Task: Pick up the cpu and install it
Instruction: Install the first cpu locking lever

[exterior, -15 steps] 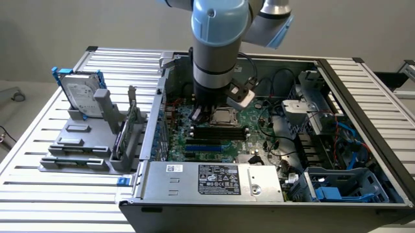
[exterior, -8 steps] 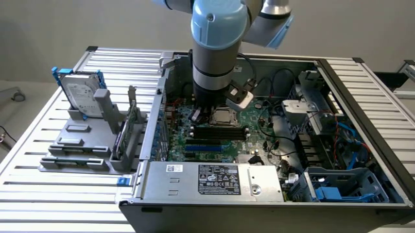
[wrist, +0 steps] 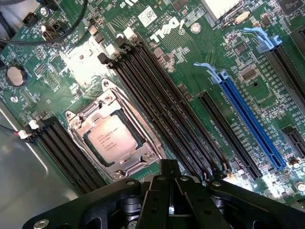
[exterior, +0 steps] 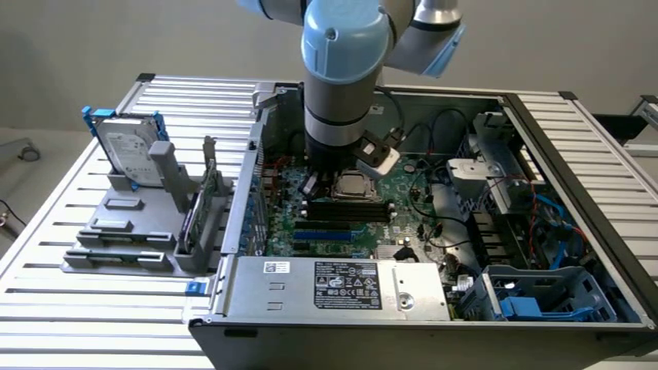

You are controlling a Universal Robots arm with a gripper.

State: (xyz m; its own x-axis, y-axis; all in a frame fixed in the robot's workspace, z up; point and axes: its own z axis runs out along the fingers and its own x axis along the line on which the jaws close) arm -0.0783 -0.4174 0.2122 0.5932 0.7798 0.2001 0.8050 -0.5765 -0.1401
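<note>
We note the cpu (wrist: 112, 140) seated in its socket (wrist: 114, 138), the gripper (wrist: 170, 191) above it closed, holding nothing.

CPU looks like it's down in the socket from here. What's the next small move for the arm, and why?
Probably a short, straight lift away from the board. The cpu lies flat inside the metal socket frame, silvery top up, and the gripper hangs just beside that frame, near the black memory slots, apart from the chip. Going straight up should avoid clipping either.
</note>
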